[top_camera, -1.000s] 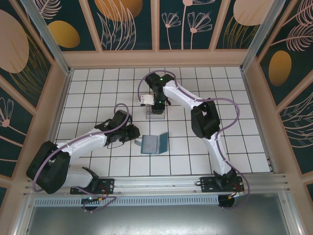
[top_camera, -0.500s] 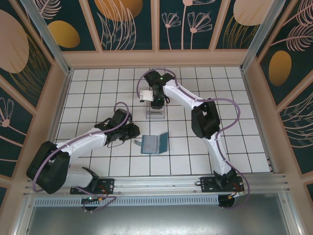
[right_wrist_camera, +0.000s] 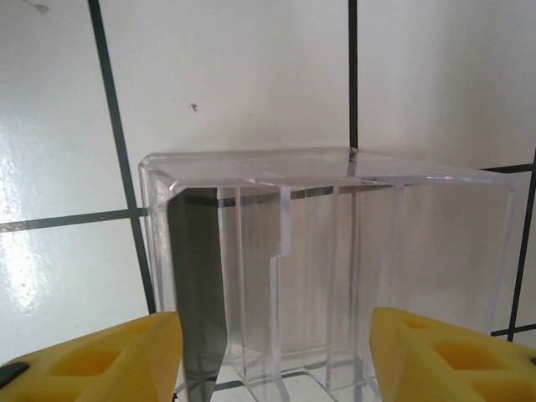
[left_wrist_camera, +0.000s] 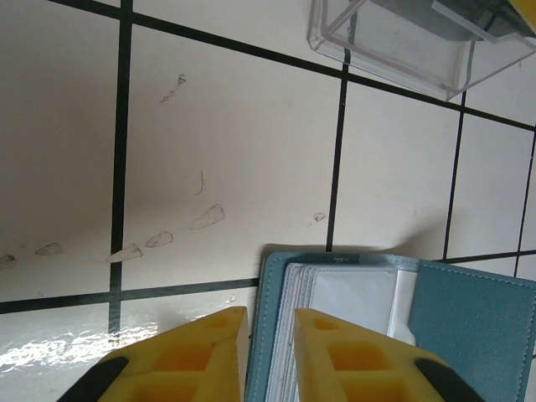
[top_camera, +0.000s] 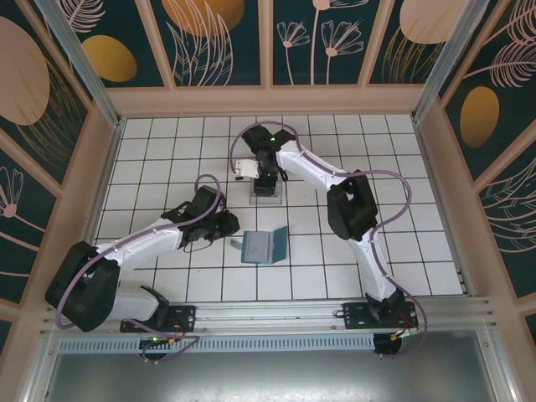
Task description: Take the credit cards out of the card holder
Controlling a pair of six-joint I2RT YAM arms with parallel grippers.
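At the left edge of the card holder [left_wrist_camera: 469,335], we see the left gripper [left_wrist_camera: 270,320] with its jaws drawn close, hanging just above the cover's rim and holding nothing. The holder lies open on the tiled tabletop [top_camera: 167,142]. It looks soft and thin, so we expect it to flop unless pinned. The credit cards [left_wrist_camera: 352,301] in its clear sleeves look stiff, light and slick, best taken by an exposed short edge. Further out, the right gripper [right_wrist_camera: 275,325] hangs over the clear tray [right_wrist_camera: 327,176] with its jaws spread wide, pinching nothing. One dark card [right_wrist_camera: 197,276] stands upright in the tray's left slot, and the other slots look empty.
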